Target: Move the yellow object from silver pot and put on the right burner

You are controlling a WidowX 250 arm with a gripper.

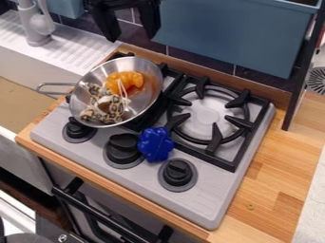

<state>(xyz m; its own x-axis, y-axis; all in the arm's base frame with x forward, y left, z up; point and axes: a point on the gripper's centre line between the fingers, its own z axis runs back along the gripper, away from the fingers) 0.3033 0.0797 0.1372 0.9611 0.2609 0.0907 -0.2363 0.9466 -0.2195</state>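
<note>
The black gripper [132, 23] hangs at the top edge, left of centre, its two fingers spread open with nothing between them. It is above and behind the silver pot [84, 93], which rests tilted on the left burner with its handle to the left. Inside the pot, toward the back, lies the orange-yellow object [130, 79]. A leopard-patterned cloth item [105, 108] with whitish strings lies beside it, nearer the front. The right burner [206, 118] has a black grate with nothing resting on its centre.
A blue flower-shaped object [155, 144] lies on the stove front between black knobs [177, 172]. Blue cabinet panels [232, 33] and a dark upright post stand behind. The sink and faucet [37, 23] are at upper left; wooden counter [273, 175] borders the right.
</note>
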